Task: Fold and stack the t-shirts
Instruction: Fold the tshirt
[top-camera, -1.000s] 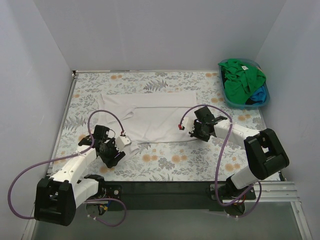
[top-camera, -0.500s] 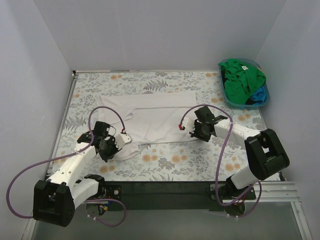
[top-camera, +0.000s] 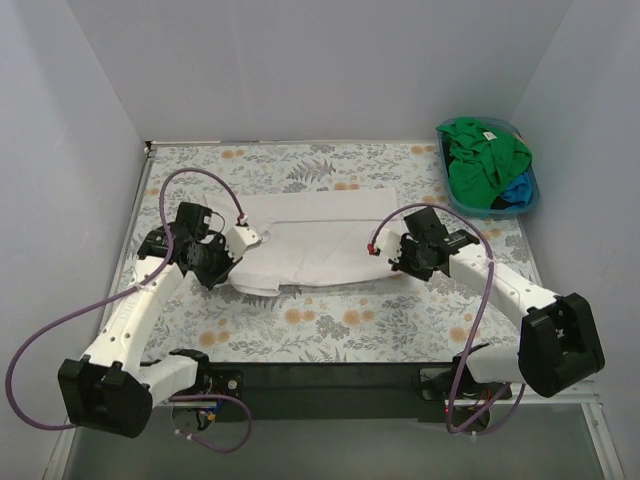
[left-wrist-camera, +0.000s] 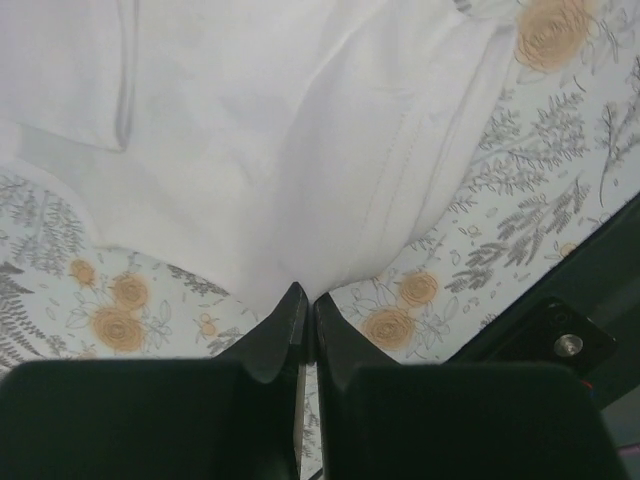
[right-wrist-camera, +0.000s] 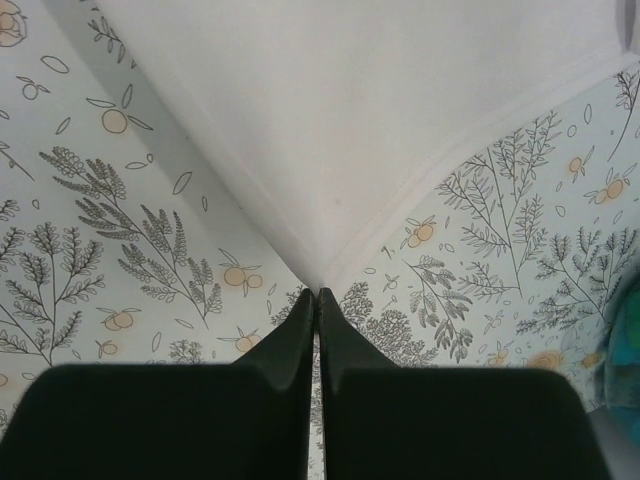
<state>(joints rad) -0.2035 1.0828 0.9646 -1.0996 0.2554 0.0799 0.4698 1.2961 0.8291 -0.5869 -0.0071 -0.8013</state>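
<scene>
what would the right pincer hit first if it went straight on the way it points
The white t-shirt: the right pincer is shut on its edge, and the fabric spreads straight ahead of it.

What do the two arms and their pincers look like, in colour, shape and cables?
Both the left arm and the right arm have white links and black joint housings. A thin purple cable loops along each. The left pincer and the right pincer each have two black fingers tapering to narrow tips.
</scene>
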